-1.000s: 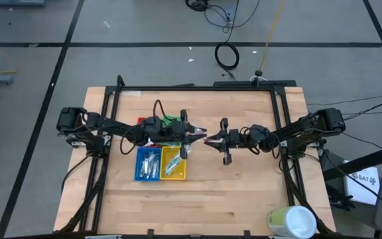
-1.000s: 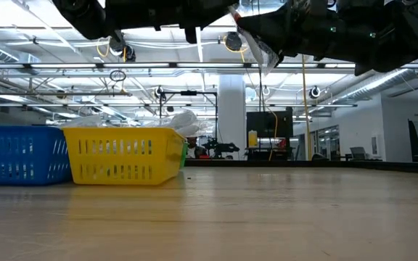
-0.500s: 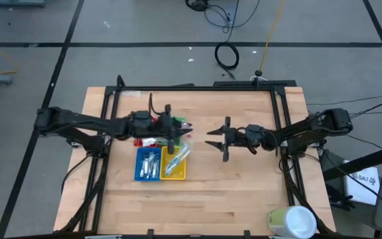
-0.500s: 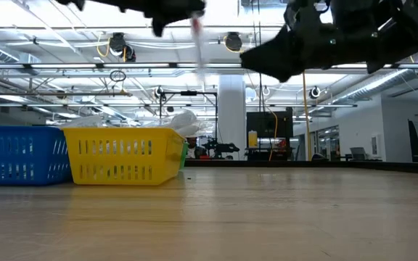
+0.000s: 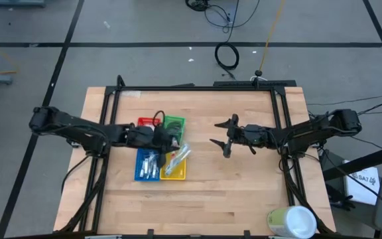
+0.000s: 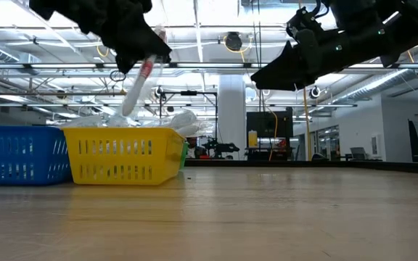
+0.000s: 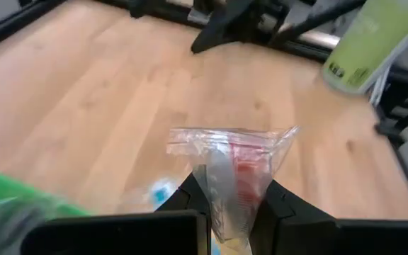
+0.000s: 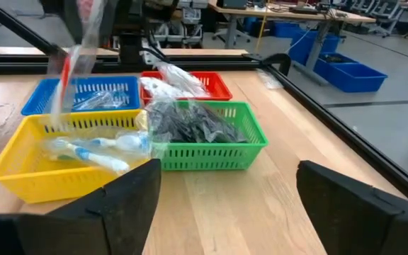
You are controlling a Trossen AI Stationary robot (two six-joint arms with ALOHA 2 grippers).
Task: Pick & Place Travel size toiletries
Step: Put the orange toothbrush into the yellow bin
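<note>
Left pincer (image 5: 176, 147): my fingers are squeezed shut on a clear packet (image 7: 232, 170) with something red and white inside. I hold it in the air over the yellow tray (image 5: 174, 170).
Packet: it hangs tilted from my left pincer. In the low view it is above the yellow tray's rim and I cannot tell if it touches.
Right pincer (image 5: 221, 135): my fingers are wide apart and hold nothing. It is in the air over the bare table (image 5: 244, 192), well apart from the trays.
Yellow tray: it has pale blue and white tubes (image 8: 91, 152) in it.
Blue tray (image 5: 140, 168): it is just beside the yellow tray and has silver tubes (image 5: 150, 162) in it.
Green tray (image 8: 211, 145): it is behind the yellow tray and has dark grey things (image 8: 186, 122) in it.
Red tray (image 8: 214, 86): it is behind the blue tray, beside the green one, with white packets (image 8: 176, 81) in it.
Green and white bottle (image 5: 292, 222): it lies at the table's near right corner, far from everything else.
</note>
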